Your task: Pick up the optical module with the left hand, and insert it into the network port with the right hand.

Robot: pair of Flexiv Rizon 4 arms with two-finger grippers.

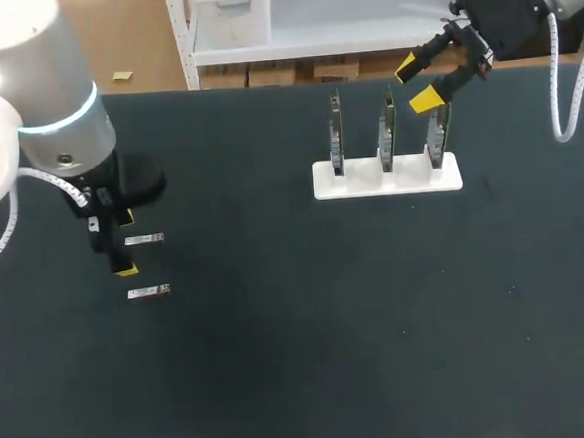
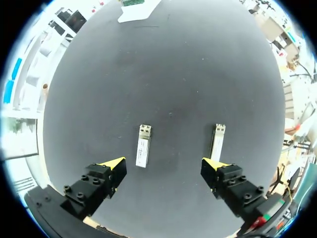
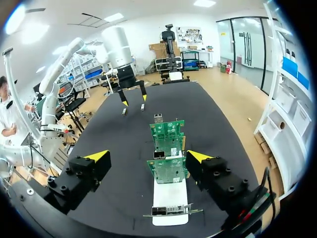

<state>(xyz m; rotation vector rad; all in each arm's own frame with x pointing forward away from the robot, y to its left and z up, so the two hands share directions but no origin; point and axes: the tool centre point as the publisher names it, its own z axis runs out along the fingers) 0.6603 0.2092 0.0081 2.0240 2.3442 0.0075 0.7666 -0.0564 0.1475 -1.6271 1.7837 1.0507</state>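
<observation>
Fingers of the left gripper stand wide over one optical module near the worktop's left edge. On descent, a finger may strike the neighbouring module. Right gripper likewise wide.

- The table has a flat, matte black top.
- A few tiny pale specks dot the table's top.
- The table's far edge runs straight.

A wide desk covered in a matte black, faintly speckled mat fills the head view. Near its far edge, right of the middle, lies a low white rectangular plastic stand, its long side running parallel to that edge.
</observation>
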